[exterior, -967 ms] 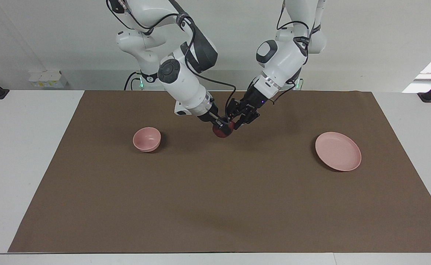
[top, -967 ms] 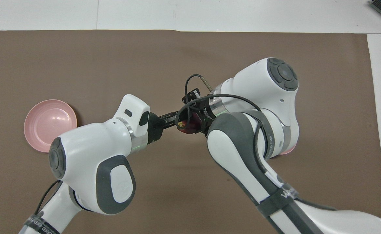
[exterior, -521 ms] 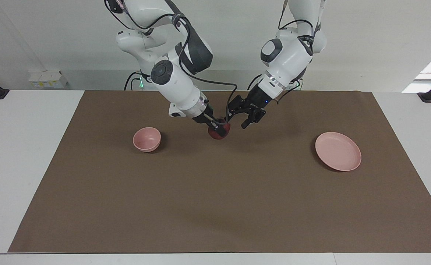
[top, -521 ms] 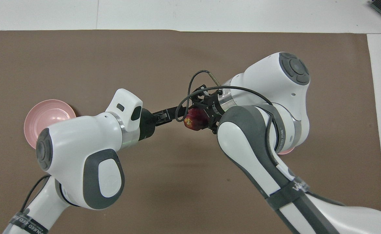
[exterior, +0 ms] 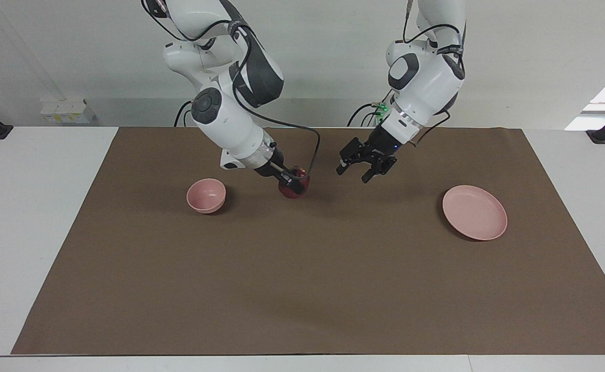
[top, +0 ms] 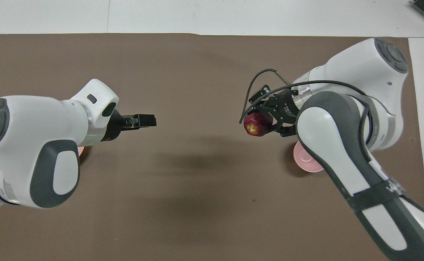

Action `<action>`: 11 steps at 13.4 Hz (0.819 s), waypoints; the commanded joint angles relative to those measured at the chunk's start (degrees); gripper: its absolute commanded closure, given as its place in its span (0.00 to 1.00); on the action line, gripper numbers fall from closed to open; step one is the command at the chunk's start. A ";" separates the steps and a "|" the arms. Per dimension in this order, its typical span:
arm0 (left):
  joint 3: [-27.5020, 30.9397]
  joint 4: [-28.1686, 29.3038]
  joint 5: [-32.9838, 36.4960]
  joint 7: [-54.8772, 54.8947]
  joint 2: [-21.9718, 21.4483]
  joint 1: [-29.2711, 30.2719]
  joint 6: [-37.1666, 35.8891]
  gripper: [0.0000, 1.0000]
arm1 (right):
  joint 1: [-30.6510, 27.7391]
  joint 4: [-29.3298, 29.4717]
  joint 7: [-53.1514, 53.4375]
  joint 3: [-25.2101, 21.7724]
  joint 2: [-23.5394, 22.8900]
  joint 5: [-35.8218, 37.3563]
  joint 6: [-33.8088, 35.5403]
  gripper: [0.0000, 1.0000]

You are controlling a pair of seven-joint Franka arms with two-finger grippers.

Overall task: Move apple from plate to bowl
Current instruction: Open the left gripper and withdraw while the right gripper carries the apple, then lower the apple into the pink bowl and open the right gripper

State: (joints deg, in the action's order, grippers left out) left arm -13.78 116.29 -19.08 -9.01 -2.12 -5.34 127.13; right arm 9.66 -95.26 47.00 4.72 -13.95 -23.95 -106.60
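Since the bowl (exterior: 206, 195) sits toward its end, the right gripper (exterior: 293, 184) clamps the apple (exterior: 293, 188) above the mat between bowl and plate (exterior: 474, 212); the left gripper (exterior: 367, 166) hangs wide, empty.

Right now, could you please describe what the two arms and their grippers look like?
Both arms are glossy white with rounded dark grey joint covers and round grey caps. The left gripper and the right gripper are black, each mounted behind a silvery wrist ring with a white box beside it. A loose black cable loops around the right wrist. Black straps with white lettering wrap the upper links, and green lights glow near the bases.
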 commanded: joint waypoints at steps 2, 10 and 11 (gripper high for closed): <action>-0.46 -9.75 12.89 3.29 4.48 4.89 -11.08 0.00 | -1.58 0.07 -11.90 0.46 1.20 11.42 2.18 1.00; 2.35 -21.36 17.93 4.78 3.61 6.04 -24.90 0.00 | -5.44 -25.97 -24.67 0.46 14.09 25.44 -12.62 1.00; 3.66 -22.42 18.11 6.18 3.26 5.78 -26.48 0.00 | -6.05 -29.77 -25.98 0.38 15.86 25.44 -16.24 1.00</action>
State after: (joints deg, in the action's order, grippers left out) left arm -11.55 96.37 -2.20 -4.93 1.21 0.44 104.06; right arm 5.22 -113.57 23.86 4.58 -5.37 0.33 -115.66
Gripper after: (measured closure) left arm 0.000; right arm 0.295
